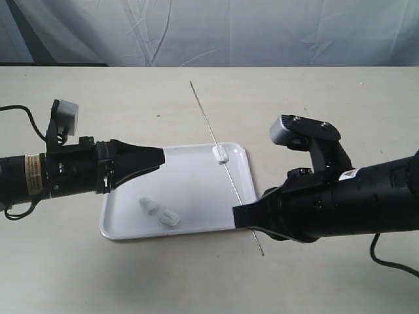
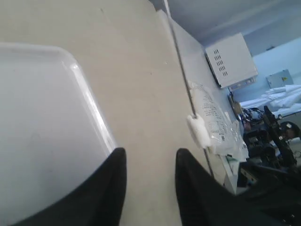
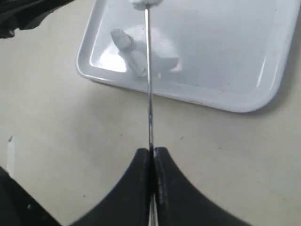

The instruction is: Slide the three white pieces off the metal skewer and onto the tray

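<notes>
Pinching the metal skewer (image 1: 205,121) in the right tool (image 1: 239,213), clenched tight on the rod close to its near end, leaving just a short tail poking out past the grip above the tabletop (image 1: 314,98). Slanting the skewer across the right side of the tray (image 1: 190,186) and out well beyond its far rim. Carrying only one white piece (image 1: 221,154) on the rod, up by the tray's far right corner; cannot tell whether touching the tray or hanging just above it. Counting two white pieces (image 1: 148,206) loose on the tray floor near the front left, lying close together, well apart from the skewer. Hovering the left tool (image 1: 160,161) at the tray's far left corner, released, partly open and grasping nothing, pointed toward the skewered piece but with a clear stretch of bare tray in between
</notes>
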Tool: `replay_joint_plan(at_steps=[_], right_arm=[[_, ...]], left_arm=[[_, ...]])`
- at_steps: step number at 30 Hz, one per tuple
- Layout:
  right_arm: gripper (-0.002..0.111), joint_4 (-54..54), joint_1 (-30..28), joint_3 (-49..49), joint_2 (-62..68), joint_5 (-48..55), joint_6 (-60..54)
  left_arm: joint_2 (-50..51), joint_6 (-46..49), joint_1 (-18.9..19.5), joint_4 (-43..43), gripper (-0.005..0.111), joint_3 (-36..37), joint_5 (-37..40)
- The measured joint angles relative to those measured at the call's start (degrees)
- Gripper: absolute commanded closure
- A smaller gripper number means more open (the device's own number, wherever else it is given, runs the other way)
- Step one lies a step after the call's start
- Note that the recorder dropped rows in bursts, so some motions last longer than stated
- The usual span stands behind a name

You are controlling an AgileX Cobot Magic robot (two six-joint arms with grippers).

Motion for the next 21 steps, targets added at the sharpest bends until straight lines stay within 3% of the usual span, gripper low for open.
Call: replay_joint_plan(at_steps=[14,21], right_arm=[[0.109,4.09,0.0,-4.71,7.28,0.38,-3.17],[0.109,14.37,0.0,-5.85,8.02,4.52,-12.96]], left_arm=[[-0.31,-7.39,0.0,4.35,0.072,0.0,-0.1],[-0.31,-8.12,0.0,3.95,0.072,0.0,-0.1]])
